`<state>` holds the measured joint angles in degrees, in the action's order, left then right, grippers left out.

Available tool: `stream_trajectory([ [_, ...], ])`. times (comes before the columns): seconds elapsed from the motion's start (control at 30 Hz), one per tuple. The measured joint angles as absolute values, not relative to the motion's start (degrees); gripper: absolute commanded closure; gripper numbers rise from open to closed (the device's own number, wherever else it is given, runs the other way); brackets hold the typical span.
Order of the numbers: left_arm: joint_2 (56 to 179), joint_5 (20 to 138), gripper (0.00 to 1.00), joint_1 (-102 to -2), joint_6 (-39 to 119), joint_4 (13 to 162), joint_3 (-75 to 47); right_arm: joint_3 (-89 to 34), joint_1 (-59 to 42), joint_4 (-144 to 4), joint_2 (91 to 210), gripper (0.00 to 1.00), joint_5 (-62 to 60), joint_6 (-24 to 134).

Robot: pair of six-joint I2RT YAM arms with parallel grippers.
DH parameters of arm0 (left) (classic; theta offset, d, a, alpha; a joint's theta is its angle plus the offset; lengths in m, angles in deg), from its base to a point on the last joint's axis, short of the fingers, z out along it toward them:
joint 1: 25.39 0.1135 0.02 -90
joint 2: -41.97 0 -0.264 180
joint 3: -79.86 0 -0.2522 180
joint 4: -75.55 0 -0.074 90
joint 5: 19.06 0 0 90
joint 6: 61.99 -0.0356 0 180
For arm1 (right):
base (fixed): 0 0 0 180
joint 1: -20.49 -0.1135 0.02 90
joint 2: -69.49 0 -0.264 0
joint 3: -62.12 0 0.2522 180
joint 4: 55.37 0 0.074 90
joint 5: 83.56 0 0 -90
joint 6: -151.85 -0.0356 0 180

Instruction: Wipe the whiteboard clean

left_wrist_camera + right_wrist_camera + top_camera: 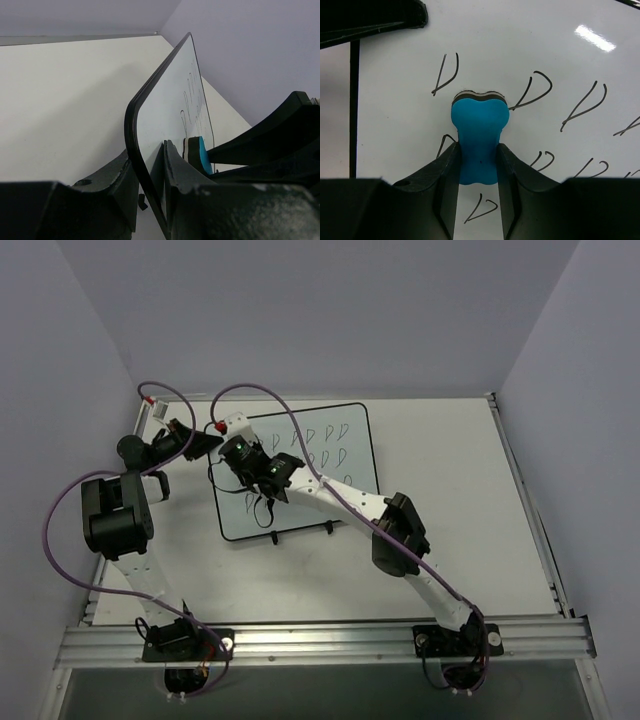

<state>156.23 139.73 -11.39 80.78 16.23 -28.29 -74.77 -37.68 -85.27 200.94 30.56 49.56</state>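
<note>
I see the whiteboard (pixel 345 455) on the worktop (pixel 450 460), left of centre and towards the far side, covered in dark scribbles (pixel 535 90). My left hand (pixel 150 162) is pinched narrow on its left edge. My right hand (pixel 477 162) is clamped on a blue eraser (pixel 479 120), whose felt face is against the board.

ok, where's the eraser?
Right wrist view, centre: the blue eraser is clamped in the right gripper, against the whiteboard, left half, among pen marks, near the left gripper holding its edge.
</note>
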Motion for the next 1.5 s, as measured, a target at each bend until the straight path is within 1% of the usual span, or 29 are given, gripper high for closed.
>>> stream_trajectory([
  [0.13, 156.2, 139.7, 0.98, -11.5, 81.0, 15.7, -28.3, -77.5, -37.3, -88.4, 201.6, 1.0, 31.5, 49.2],
  [0.27, 156.2, 139.5, 0.98, -11.5, 81.4, 15.7, -28.4, -77.7, -35.5, -89.8, 201.6, 1.0, 32.0, 48.3],
  [0.47, 156.2, 139.1, 0.98, -11.5, 81.4, 15.8, -28.8, -70.9, -32.3, -86.5, 197.4, 1.0, 29.9, 48.4],
  [0.63, 156.2, 138.9, 0.98, -11.7, 81.4, 15.7, -28.9, -66.9, -27.7, -84.7, 194.4, 1.0, 28.8, 48.7],
  [0.77, 156.0, 138.6, 0.98, -11.7, 81.3, 15.6, -29.5, -64.7, -24.3, -83.4, 192.7, 1.0, 28.8, 49.1],
  [0.87, 154.9, 137.9, 0.98, -11.7, 80.6, 15.6, -30.9, -64.6, -23.7, -82.7, 192.6, 1.0, 28.0, 49.2],
  [1.0, 153.5, 137.3, 0.98, -11.6, 79.2, 15.4, -32.9, -66.6, -25.2, -83.6, 193.2, 1.0, 27.9, 49.6],
  [1.13, 151.6, 137.0, 0.98, -11.7, 77.0, 15.3, -34.8, -74.4, -29.0, -84.8, 196.8, 1.0, 26.1, 49.4],
  [1.23, 150.0, 136.3, 0.98, -11.7, 75.5, 15.4, -36.4, -77.9, -32.1, -86.2, 198.7, 1.0, 24.8, 48.8],
  [1.37, 149.3, 135.9, 0.98, -11.7, 74.5, 15.4, -37.2, -78.7, -35.2, -88.2, 199.6, 1.0, 23.5, 47.4],
  [1.5, 149.1, 135.7, 0.98, -11.7, 74.1, 15.4, -37.5, -78.7, -35.9, -90.0, 199.8, 1.0, 23.6, 46.4],
])
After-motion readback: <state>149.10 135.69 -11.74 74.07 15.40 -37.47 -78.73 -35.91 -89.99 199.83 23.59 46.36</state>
